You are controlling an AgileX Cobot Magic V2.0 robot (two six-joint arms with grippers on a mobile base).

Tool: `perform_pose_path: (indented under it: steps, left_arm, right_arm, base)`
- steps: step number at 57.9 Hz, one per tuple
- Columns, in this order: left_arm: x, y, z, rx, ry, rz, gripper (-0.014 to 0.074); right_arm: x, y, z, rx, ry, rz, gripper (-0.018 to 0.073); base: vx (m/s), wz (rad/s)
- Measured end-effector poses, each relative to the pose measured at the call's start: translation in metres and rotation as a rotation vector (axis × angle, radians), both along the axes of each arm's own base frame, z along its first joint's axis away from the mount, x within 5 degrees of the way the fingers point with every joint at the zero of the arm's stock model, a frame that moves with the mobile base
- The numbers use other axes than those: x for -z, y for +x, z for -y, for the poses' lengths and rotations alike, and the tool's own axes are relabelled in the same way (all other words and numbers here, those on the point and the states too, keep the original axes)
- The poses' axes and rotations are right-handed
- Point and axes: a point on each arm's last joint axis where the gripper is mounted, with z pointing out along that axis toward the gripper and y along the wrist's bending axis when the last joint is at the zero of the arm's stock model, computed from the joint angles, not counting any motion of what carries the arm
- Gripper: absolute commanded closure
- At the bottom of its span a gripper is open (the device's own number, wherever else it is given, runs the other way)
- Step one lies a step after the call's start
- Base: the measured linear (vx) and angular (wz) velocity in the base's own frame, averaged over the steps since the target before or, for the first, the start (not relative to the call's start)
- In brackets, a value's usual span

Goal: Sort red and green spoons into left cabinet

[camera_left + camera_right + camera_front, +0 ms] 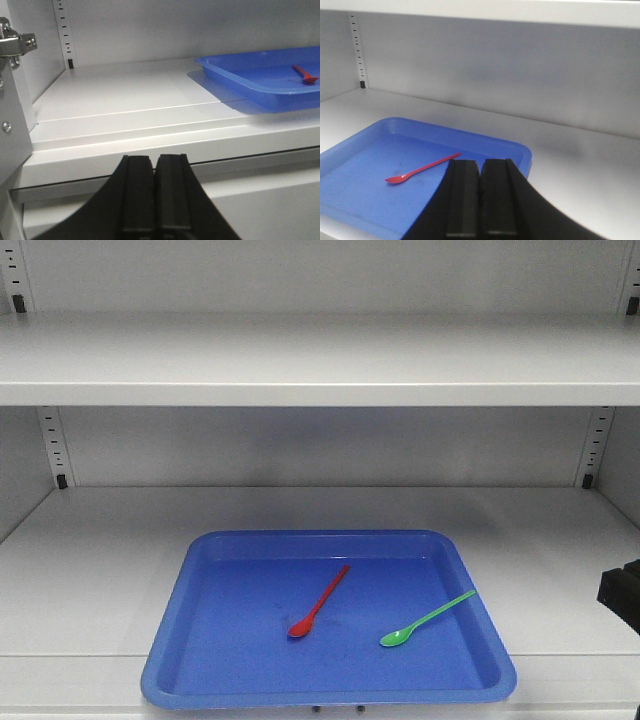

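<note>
Showing green spoon (427, 619) only front view; red spoon (319, 601) all 3; both grippers closed, empty.

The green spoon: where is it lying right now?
Front view: the green spoon lies in the blue tray, toward its right side, right of the red spoon.

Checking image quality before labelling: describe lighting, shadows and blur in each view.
Front view: even, soft light, sharp; faint shadows under the red spoon and green spoon. Left wrist view: tray casts a soft shadow on the shelf; left pincer is dark. Right wrist view: back wall mottled, slightly soft.
</note>
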Motion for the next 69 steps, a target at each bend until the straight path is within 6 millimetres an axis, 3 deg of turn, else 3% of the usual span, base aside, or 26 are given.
perform_pose_path:
  steps: [7,20,29,43,69]
  left_arm:
    - [0.0,0.0,0.0,0.0,0.0,0.0,0.0596]
    - [0.0,0.0,0.0,0.0,0.0,0.0,0.0596]
    - [0.0,0.0,0.0,0.0,0.0,0.0,0.0596]
    - [0.0,0.0,0.0,0.0,0.0,-0.001,0.0596]
    - [0.0,0.0,0.0,0.0,-0.001,-0.001,0.0596]
  right_arm:
    - [0.028,-0.008,0.003,-0.003,-0.006,-0.038,0.0565]
    - [0.128,-0.045,0.018,-0.006,-0.019,-0.142,0.0565]
    - [0.169,-0.064,0.026,0.013,0.074,-0.15,0.0565]
    - [0.169,-0.074,0.04,0.164,0.142,0.004,0.0565]
    - [0.17,-0.072,0.055,0.421,0.135,0.013,0.0565]
  base:
    - [0.0,0.0]
    - [0.0,0.0]
    - [0.0,0.0]
    - [0.0,0.0]
    - [0.0,0.0]
